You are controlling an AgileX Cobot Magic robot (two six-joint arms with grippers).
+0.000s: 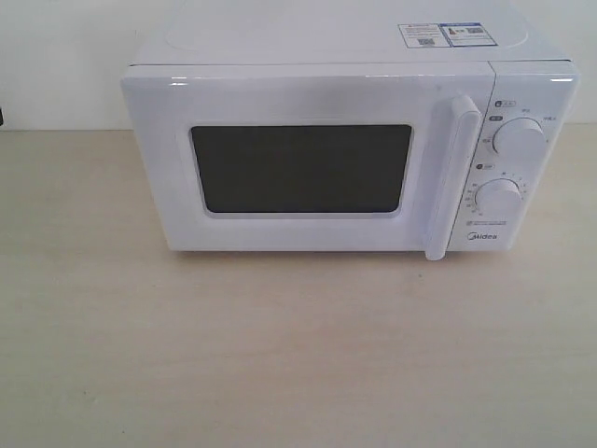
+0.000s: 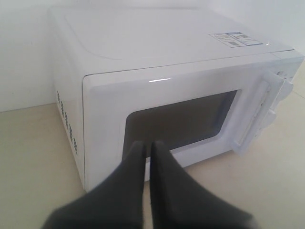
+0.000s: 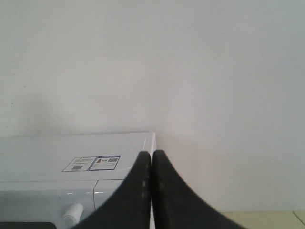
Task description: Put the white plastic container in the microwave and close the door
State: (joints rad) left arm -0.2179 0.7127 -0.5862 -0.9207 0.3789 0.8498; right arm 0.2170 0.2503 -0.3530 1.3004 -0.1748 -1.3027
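Observation:
The white Midea microwave [image 1: 345, 149] stands at the back of the table, with its door [image 1: 298, 163] shut flush and the tall white handle [image 1: 450, 177] beside the two dials. No white plastic container shows in any view. Neither arm appears in the exterior view. In the left wrist view my left gripper [image 2: 145, 145] is shut and empty, held off the door's [image 2: 181, 119] dark window toward the hinge side. In the right wrist view my right gripper [image 3: 151, 155] is shut and empty, above and in front of the microwave's [image 3: 71, 152] top right corner.
A light wooden tabletop [image 1: 298, 355] stretches in front of the microwave. A plain white wall [image 3: 190, 71] rises behind it. Stickers [image 1: 441, 35] lie on the microwave's top.

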